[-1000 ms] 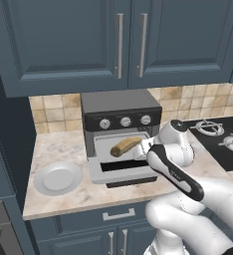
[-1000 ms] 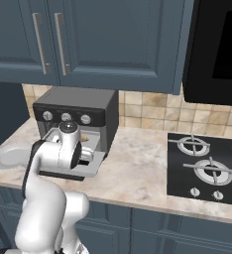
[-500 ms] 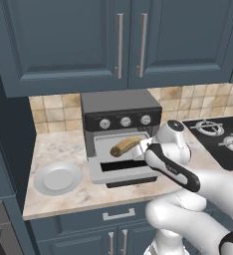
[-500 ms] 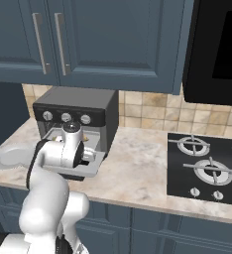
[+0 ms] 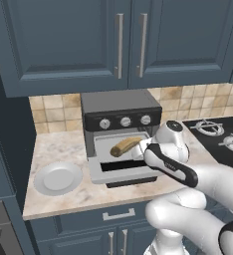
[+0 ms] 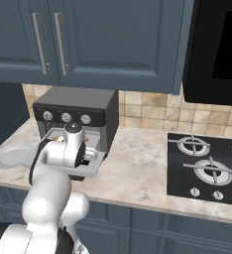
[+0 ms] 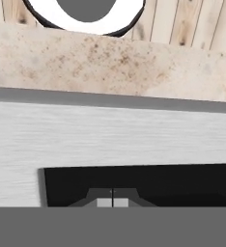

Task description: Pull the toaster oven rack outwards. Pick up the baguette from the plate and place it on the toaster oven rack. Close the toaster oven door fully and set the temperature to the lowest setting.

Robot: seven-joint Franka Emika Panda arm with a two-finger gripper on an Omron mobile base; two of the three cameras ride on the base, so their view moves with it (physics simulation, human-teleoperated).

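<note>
Cabinets (image 5: 113, 45) in dark blue hang above a marbled counter (image 5: 63, 196), with a black gas hob (image 6: 207, 168) on its right part and a tiled backsplash behind. Against that wall stands the toaster oven (image 5: 121, 117), three silver knobs across its black strip. Its door (image 5: 123, 172) lies dropped open towards the near edge, and the rack (image 5: 106, 147) carries the baguette (image 5: 126, 146), lying slantwise. Left of the oven, apart from it, sits the plate (image 5: 58, 178), bare. From the right, the white arm reaches across the oven's front, hiding the right end of the door and part of the opening. The gripper (image 7: 112, 202) hangs just over the door's dark glass, its fingertips pressed together with nothing between them.
</note>
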